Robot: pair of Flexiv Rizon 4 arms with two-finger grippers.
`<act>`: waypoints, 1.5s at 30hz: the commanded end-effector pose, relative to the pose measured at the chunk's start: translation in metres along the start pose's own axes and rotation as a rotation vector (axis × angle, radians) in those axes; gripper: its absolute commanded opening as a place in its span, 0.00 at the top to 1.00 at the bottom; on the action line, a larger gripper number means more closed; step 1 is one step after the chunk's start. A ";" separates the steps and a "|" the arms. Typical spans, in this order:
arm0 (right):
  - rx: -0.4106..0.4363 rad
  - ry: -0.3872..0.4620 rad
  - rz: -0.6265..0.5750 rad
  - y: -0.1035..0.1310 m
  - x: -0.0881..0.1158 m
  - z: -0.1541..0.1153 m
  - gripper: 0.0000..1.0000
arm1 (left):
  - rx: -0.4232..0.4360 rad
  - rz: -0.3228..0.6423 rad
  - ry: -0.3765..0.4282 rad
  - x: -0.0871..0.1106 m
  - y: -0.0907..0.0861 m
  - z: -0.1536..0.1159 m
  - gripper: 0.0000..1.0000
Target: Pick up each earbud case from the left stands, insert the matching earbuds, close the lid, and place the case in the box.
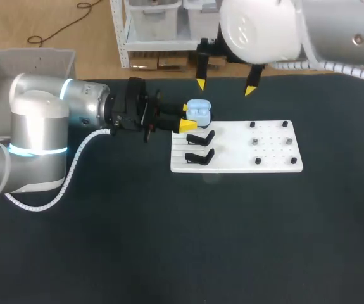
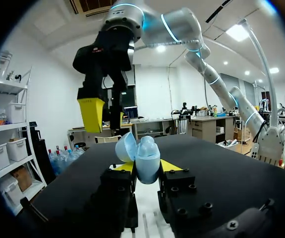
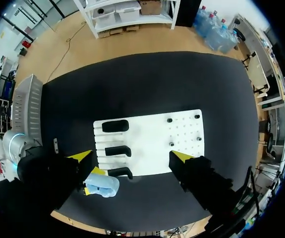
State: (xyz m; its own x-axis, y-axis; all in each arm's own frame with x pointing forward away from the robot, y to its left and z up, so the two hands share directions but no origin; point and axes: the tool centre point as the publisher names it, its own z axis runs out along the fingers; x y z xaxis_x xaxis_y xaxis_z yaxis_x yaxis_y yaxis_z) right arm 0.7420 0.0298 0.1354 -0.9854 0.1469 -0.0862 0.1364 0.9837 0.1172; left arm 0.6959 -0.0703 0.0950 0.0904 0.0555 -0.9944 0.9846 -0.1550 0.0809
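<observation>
Jaws of the left gripper [image 1: 186, 118] clamp the open blue earbud case [image 1: 199, 112]; the right gripper [image 1: 225, 87] hangs spread wide

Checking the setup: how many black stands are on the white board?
3, in a row along one side of the white board: one black stand at one end, one in the middle, one beside the blue case. None seems hidden.

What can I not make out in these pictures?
- Inside of the case: too small in the head view. The left wrist view shows only its outside, open lid and earbud tops, held by the left gripper.
- Box: cut by the head view's edge, partly behind the left arm.
</observation>
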 end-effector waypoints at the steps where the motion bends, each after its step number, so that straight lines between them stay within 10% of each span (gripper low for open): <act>1: -0.020 -0.053 -0.001 -0.005 0.006 0.006 0.00 | -0.006 0.003 0.000 0.000 -0.002 0.000 1.00; 35: -0.024 0.106 -0.028 0.000 0.037 0.021 0.00 | -0.006 0.003 0.000 0.000 -0.002 0.000 1.00; 45: -0.068 -0.112 -0.019 -0.012 0.027 -0.016 0.00 | -0.006 0.003 0.000 0.000 -0.002 0.000 1.00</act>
State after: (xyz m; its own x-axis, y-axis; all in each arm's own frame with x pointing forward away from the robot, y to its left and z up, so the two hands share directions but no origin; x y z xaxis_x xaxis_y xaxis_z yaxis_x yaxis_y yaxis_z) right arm 0.7321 0.0351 0.1393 -0.9863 0.1259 -0.1066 0.1085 0.9818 0.1562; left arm 0.6957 -0.0701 0.0950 0.0904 0.0553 -0.9944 0.9846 -0.1550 0.0809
